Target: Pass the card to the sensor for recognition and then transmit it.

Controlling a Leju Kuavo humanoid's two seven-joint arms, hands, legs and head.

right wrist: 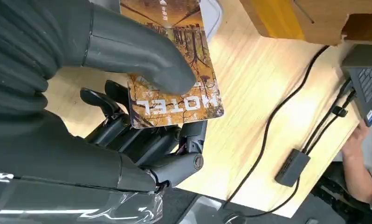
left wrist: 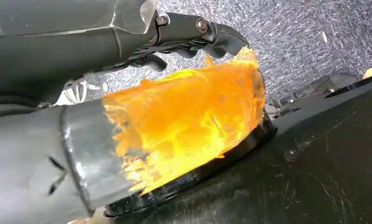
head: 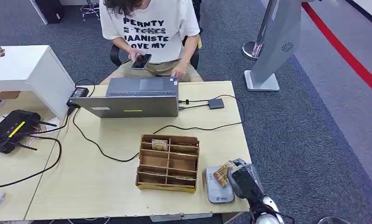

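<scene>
Pinching card (right wrist: 175, 65) | right robot hand (right wrist: 128, 93) | amber print, "HOTEL" lettering

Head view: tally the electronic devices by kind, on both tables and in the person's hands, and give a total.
Laptop: 1
Card sensor: 1, under the right hand, which holds the card
Router: 1
Small grey hub: 1
Power adapter: 1
Phone: 1, held by the person
Total: 6
</scene>
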